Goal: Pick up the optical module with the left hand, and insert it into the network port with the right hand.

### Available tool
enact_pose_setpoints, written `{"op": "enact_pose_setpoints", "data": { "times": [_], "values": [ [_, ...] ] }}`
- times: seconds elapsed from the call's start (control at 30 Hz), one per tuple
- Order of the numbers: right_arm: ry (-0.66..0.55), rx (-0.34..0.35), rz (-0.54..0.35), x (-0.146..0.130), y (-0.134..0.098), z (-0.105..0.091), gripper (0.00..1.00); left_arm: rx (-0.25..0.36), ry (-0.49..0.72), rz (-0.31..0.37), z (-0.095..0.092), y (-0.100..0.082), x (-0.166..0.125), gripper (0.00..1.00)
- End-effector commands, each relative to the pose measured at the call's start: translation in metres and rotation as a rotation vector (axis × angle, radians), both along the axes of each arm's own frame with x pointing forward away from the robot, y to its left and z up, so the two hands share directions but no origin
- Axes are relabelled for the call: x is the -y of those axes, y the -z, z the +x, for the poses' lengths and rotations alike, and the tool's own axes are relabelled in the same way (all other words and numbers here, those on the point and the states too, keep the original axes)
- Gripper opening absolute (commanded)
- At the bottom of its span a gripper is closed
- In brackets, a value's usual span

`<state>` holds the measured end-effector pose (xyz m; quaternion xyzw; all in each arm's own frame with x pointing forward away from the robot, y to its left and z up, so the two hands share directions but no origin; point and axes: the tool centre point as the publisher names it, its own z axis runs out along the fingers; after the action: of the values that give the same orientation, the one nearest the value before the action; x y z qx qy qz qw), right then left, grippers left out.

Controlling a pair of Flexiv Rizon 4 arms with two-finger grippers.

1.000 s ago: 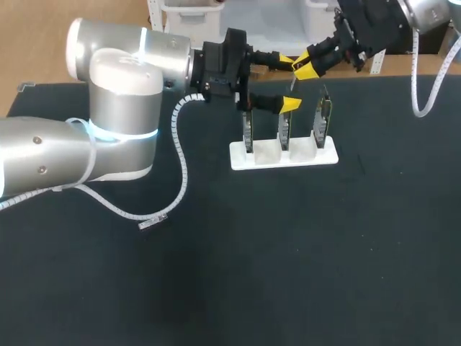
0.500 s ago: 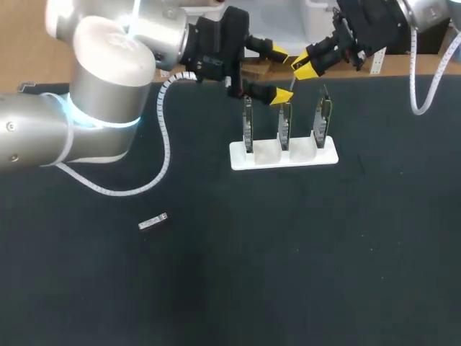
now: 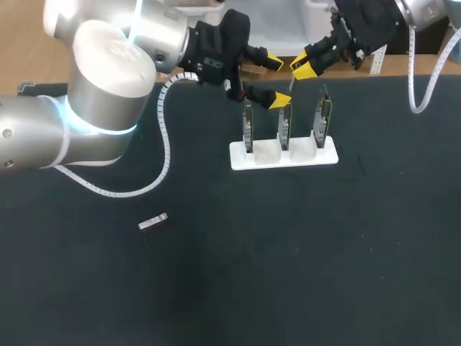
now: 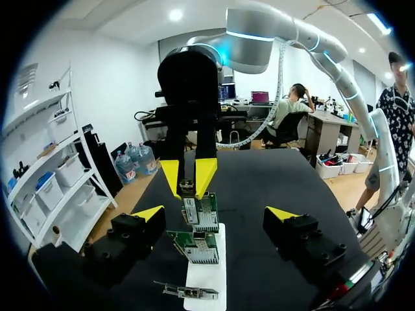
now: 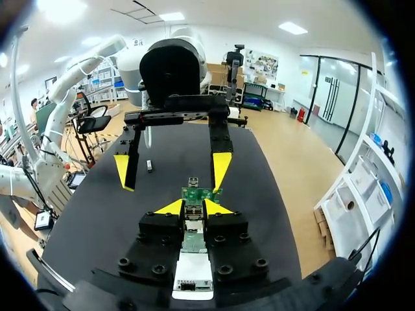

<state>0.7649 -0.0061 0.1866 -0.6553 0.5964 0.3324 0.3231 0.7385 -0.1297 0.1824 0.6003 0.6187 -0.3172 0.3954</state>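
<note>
My right gripper (image 3: 302, 68) hangs above the back of the white rack (image 3: 252, 155), shut on a small silver optical module (image 5: 192, 216) that points down toward the rack's circuit boards (image 3: 285, 124). The boards stand upright in three slots. In the right wrist view the gripper (image 5: 192, 207) sits just over the middle board (image 5: 198, 193). My left gripper (image 3: 275, 81) is open, facing the right one, with its fingers either side of the left and middle boards and nothing between them. A second silver module (image 3: 153, 222) lies loose on the black mat.
The black mat (image 3: 288, 252) covers the table, and the rack stands at its far middle. The left arm's white cable (image 3: 167, 155) loops down over the mat beside the rack. The loose module lies well to the rack's front left.
My left arm has swung up and back, uncovering the loose module on the mat, and its open gripper has drawn back a little from the rack. The right gripper has held its place.
</note>
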Motion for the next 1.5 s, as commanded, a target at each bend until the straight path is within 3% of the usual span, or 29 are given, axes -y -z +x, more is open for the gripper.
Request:
{"op": "enact_pose_setpoints", "data": {
  "times": [0.03,0.17,0.67,1.5],
  "values": [
    [-0.001,-0.003,-0.001,0.0,0.0,0.002,0.0,-0.013,0.002,0.029,0.002,0.001,0.002,1.0],
    [0.0,-0.005,-0.004,0.0,0.001,0.002,0.0,-0.031,-0.008,0.067,0.005,0.004,0.001,1.0],
    [0.007,-0.009,-0.021,0.006,0.002,0.004,0.0,-0.07,-0.019,0.076,0.019,0.02,-0.006,1.0],
    [-0.005,-0.011,-0.023,0.002,0.002,0.007,0.0,-0.079,-0.014,0.098,0.023,0.021,-0.006,1.0]
  ]
}}
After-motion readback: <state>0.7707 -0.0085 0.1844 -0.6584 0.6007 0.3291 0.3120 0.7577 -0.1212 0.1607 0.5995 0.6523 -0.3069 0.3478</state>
